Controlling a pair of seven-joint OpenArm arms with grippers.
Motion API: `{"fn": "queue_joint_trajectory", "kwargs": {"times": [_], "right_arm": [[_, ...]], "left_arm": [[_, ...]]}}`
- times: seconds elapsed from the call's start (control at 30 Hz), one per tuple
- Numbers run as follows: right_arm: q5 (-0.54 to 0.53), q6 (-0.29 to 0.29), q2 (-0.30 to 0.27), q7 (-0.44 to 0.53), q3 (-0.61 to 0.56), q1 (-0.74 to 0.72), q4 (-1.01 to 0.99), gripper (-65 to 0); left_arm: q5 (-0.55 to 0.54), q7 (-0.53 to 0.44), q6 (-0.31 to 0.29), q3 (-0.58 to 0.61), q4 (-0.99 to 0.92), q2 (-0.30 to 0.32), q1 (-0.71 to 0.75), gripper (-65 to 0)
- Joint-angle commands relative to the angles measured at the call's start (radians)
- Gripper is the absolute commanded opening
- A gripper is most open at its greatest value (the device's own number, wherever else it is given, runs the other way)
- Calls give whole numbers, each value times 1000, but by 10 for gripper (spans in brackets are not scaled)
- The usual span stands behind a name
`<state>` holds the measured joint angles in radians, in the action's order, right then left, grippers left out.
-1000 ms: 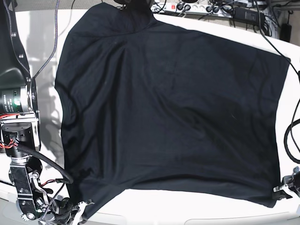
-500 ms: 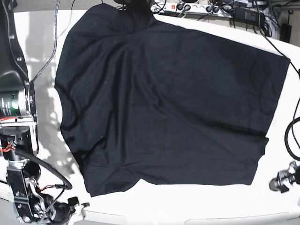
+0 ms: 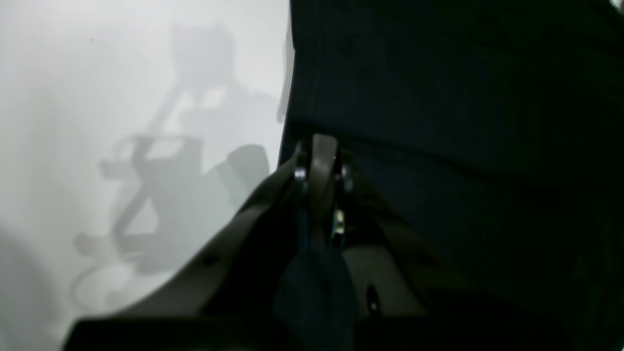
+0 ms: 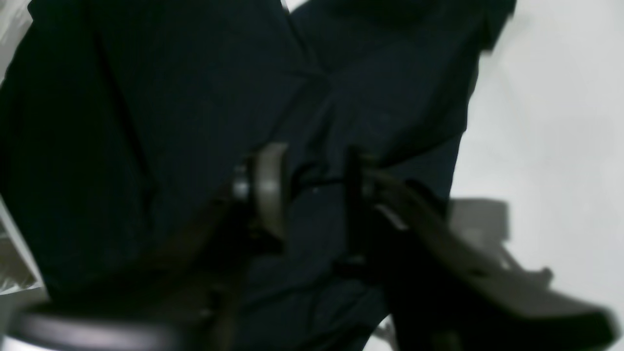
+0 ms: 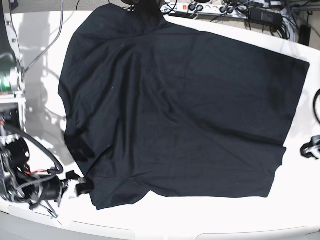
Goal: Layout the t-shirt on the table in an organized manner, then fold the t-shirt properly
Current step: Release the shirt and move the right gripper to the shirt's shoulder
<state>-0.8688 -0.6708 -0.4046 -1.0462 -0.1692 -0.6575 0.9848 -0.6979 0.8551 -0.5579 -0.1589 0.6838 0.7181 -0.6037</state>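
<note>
Shirt [image 5: 180, 110] hem dropped, sprang back up desk [image 5: 300, 210]; left pincer [image 3: 319, 161] clenched empty; right pincer [image 4: 307, 180] parted at the near corner; re-grasp needed.

A black t-shirt [image 5: 180, 105] lies spread across the white surface [image 5: 300, 210], filling most of the frame. Its fabric shows soft wrinkles, and its lower edge runs unevenly from the lower left towards a corner at the lower right. At the lower left of the frame, the right gripper [image 5: 82, 186] sits at the shirt's bottom corner, hovering above the fabric edge. At the right edge of the frame, part of the left gripper [image 5: 311, 148] shows, just beside the shirt. A power strip with cables [image 5: 220, 9] lies along the top.
</note>
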Motion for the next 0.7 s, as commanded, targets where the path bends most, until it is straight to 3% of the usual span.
{"fn": "queue_joint_trajectory", "kwargs": {"times": [0.0,0.07,0.3,0.47,0.67], "right_arm": [[-55,-16,-18,-10,19,-13,54,-550],[-132,-27,-28,-79,43,40,130,-650],[-426,-27,-30,-339,181,282,405,-650],[-469,-27,-28,-350,295,486,585,-650],[-466,-27,-22,-350,401,749,795,-650]], "left_arm": [[-40,-11,-14,-8,15,39,-14,-650],[-91,4,-39,-8,15,68,10,-650],[-307,124,-132,-8,15,150,113,-650],[-377,126,-140,-17,15,180,204,-650],[-415,127,-140,-134,15,179,290,-650]]}}
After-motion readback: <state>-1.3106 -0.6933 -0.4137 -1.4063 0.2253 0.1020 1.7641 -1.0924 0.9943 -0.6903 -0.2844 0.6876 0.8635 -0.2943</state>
